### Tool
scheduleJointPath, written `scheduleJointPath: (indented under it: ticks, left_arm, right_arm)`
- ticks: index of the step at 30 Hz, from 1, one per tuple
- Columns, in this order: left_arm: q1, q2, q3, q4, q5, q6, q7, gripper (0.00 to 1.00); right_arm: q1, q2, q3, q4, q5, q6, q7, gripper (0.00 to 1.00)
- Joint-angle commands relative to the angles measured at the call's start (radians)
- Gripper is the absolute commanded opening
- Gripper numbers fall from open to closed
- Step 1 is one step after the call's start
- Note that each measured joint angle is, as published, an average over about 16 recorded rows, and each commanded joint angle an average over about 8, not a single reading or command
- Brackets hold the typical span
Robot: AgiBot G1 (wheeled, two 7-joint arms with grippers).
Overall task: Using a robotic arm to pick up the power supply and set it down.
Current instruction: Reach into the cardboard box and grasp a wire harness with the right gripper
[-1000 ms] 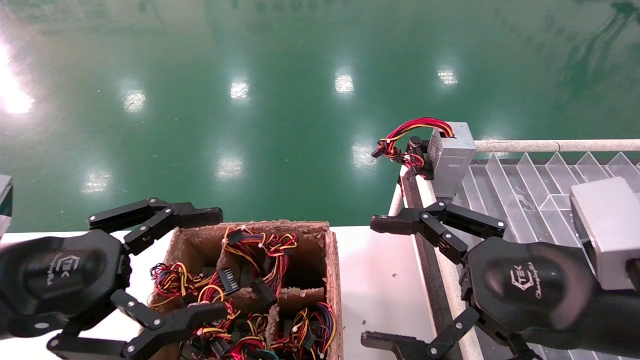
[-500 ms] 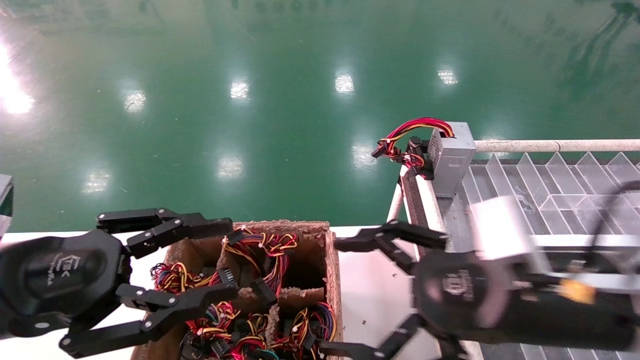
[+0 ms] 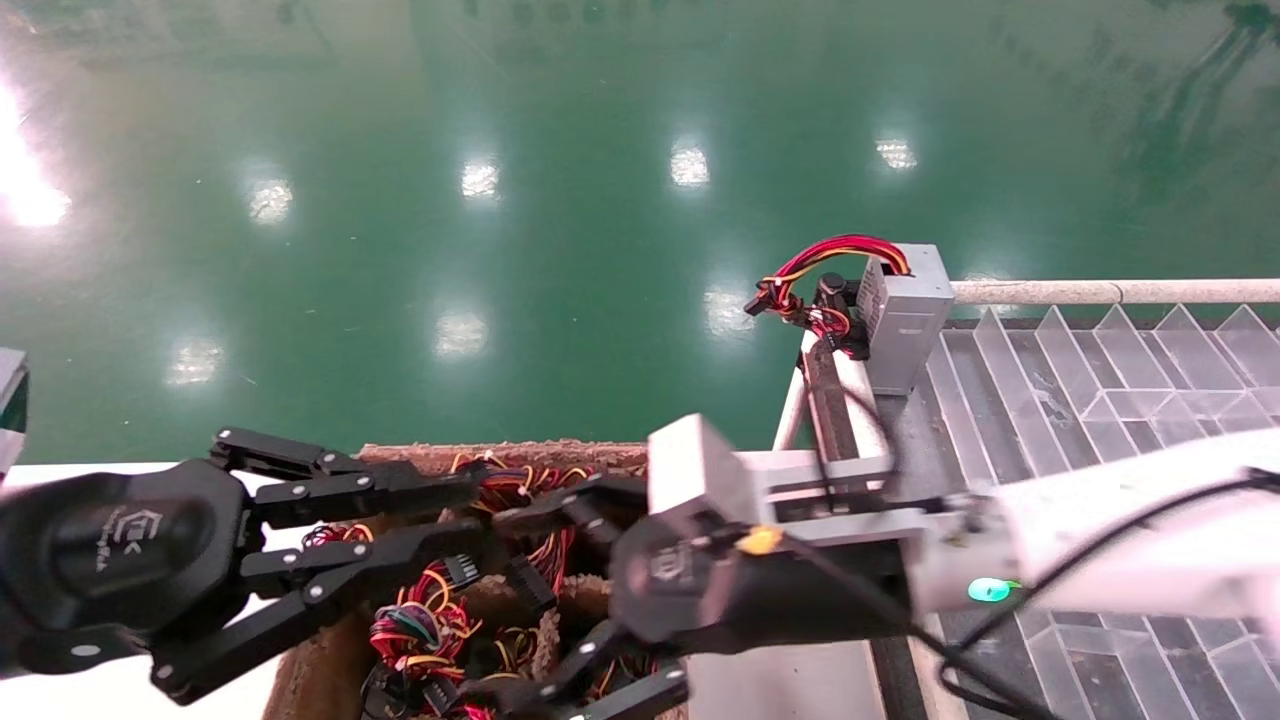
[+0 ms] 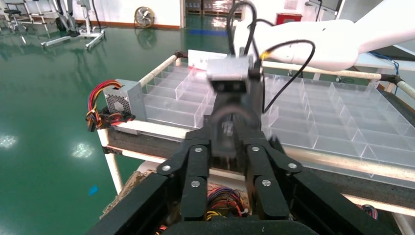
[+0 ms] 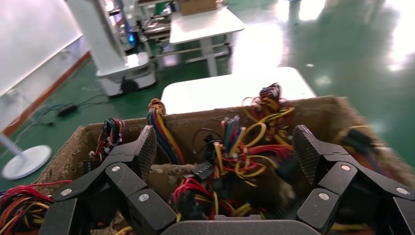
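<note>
The right gripper (image 3: 545,600) hangs over the brown fibre box (image 3: 310,680) with its jaws spread wide and nothing between them. Its wrist view shows what the head view hides: ribbed black finger pads (image 5: 147,149) on either side of tangled red, yellow and black wires (image 5: 240,152) packed between pulp dividers, and a white table (image 5: 235,90) beyond the box. Whether a grey metal body lies under those wires cannot be told.

The left gripper (image 3: 445,520) reaches in from the other side of the same box, jaws narrowly parted and holding nothing; its fingertips lie close to the right gripper's upper finger. Its wrist view looks past its own fingers (image 4: 195,181) to the right arm's grey wrist cube (image 4: 229,68) and to a clear plastic compartment tray (image 4: 342,122) on a bench.

A grey power supply (image 3: 905,315) stands at the tray's far corner, red and yellow wires arching sideways to black connectors (image 3: 800,305), well apart from both grippers.

White logos mark both gripper housings, but the lettering is unreadable. A green light (image 3: 988,590) glows on the white right arm.
</note>
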Motion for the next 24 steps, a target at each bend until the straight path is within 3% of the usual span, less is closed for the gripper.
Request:
scheduleJointPath:
  ticks: [1,3,6,24]
  left_arm:
    - [0.000,0.000,0.000,0.000,0.000,0.000,0.000,0.00]
    - [0.000,0.000,0.000,0.000,0.000,0.000,0.000,0.00]
    - [0.000,0.000,0.000,0.000,0.000,0.000,0.000,0.00]
    - [0.000,0.000,0.000,0.000,0.000,0.000,0.000,0.00]
  right_arm:
    - [0.018,-0.045,-0.020,-0.053,-0.017,-0.014,-0.020,0.41]
    - [0.029,-0.070,-0.031,-0.093,-0.026,-0.023,-0.036,0.16]
    - [0.041,-0.102,-0.044,-0.141,-0.036,-0.034,-0.056,0.00]
    - [0.060,-0.196,-0.085,-0.275,-0.074,-0.025,-0.152,0.00]
